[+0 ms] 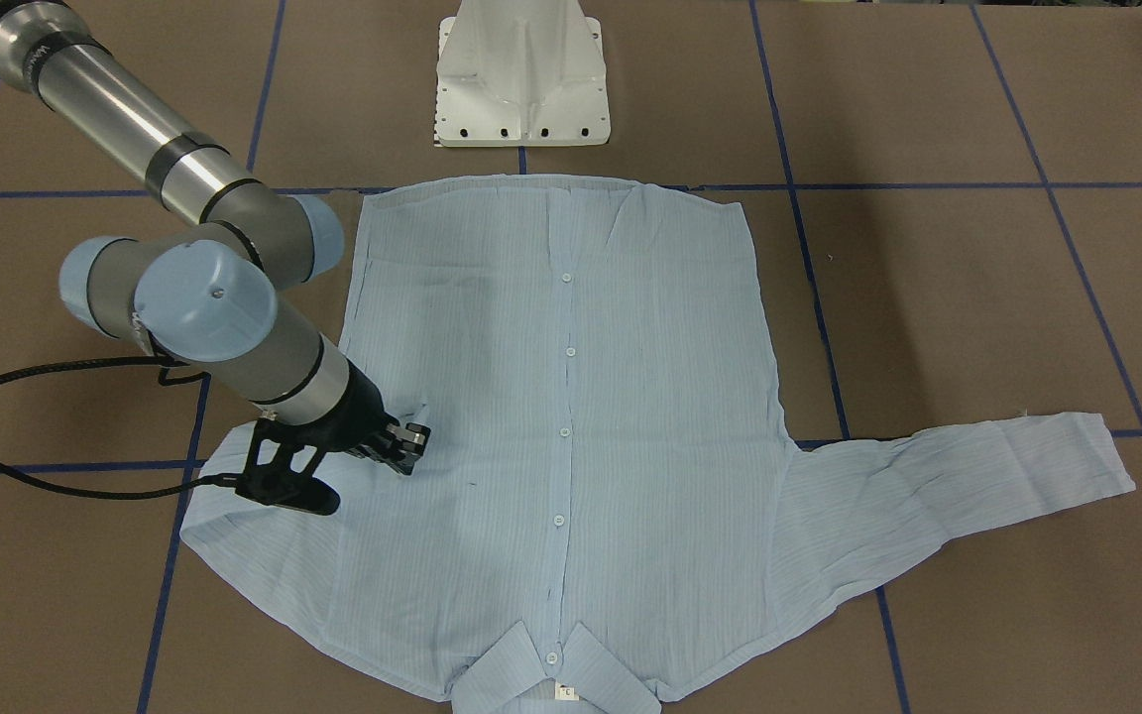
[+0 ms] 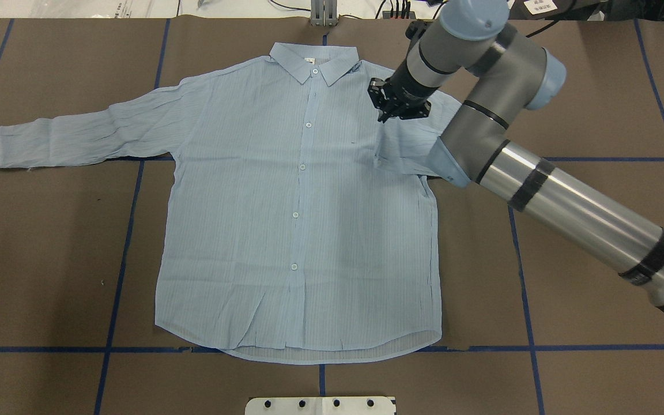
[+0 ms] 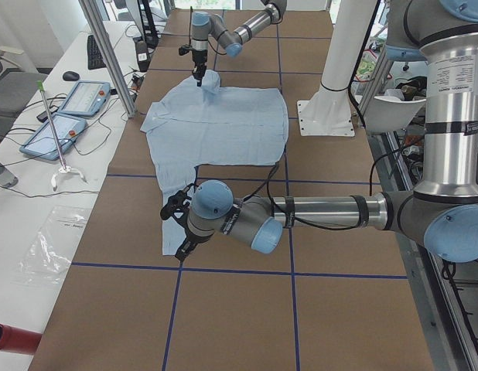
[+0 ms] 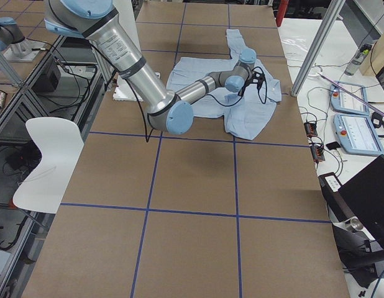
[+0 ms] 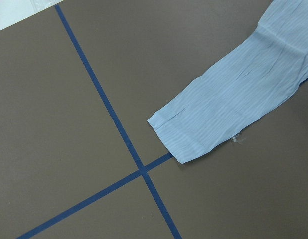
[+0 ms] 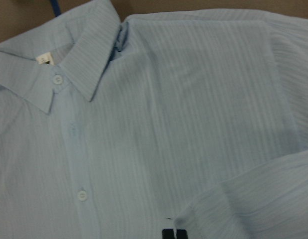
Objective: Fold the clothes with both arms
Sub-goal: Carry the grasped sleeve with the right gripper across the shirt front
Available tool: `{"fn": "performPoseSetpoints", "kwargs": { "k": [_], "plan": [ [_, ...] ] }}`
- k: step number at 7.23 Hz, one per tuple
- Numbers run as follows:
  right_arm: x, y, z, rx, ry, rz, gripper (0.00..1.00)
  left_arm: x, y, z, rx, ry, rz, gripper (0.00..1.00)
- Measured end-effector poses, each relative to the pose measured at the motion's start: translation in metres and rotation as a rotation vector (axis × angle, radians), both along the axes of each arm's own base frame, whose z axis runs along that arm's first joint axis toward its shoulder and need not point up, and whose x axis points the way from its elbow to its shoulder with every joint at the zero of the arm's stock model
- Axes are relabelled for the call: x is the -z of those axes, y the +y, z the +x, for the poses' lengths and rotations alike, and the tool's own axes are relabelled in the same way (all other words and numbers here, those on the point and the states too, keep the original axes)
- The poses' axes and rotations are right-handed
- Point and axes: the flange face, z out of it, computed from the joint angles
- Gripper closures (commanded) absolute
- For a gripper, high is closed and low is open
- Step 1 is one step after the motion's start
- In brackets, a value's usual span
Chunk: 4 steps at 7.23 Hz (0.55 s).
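Pale-blue striped shirt [image 2: 297, 230]: flat, buttoned, front up on brown table [image 2: 614, 75], collar [image 2: 313, 60] far, hem [image 2: 332, 353] near. Left sleeve [image 2: 78, 135] spread leftward; right sleeve [image 2: 407, 151] folded across the chest. Right gripper [image 2: 388, 114]: over that fold, fingertips [image 6: 168, 234] pressed together. Left gripper [image 3: 175, 212]: near the left cuff [image 5: 194, 129], jaws wide open.

I watch the shirt [image 2: 297, 202] from overhead and, mirrored, from across the table [image 2: 49, 259]; end cameras look lengthwise; wrist cameras hang close.
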Motion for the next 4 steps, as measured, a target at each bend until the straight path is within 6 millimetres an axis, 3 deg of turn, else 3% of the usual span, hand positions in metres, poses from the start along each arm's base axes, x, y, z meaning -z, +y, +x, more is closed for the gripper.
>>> {"fn": "performPoseSetpoints", "kwargs": {
  "k": [1, 2, 4],
  "plan": [
    [0.041, 0.001, -0.034, -0.064, -0.015, -0.012, 1.00, 0.000, 0.000, 0.000, 0.002, 0.002, -0.005, 0.01],
    [0.068, 0.012, -0.069, -0.125, -0.042, -0.016, 1.00, 0.000, 0.000, 0.000, 0.006, 0.003, -0.009, 0.01],
    [0.107, 0.033, -0.110, -0.195, -0.100, -0.040, 1.00, 0.000, -0.001, 0.001, 0.008, 0.004, -0.010, 0.01]
  ]
}}
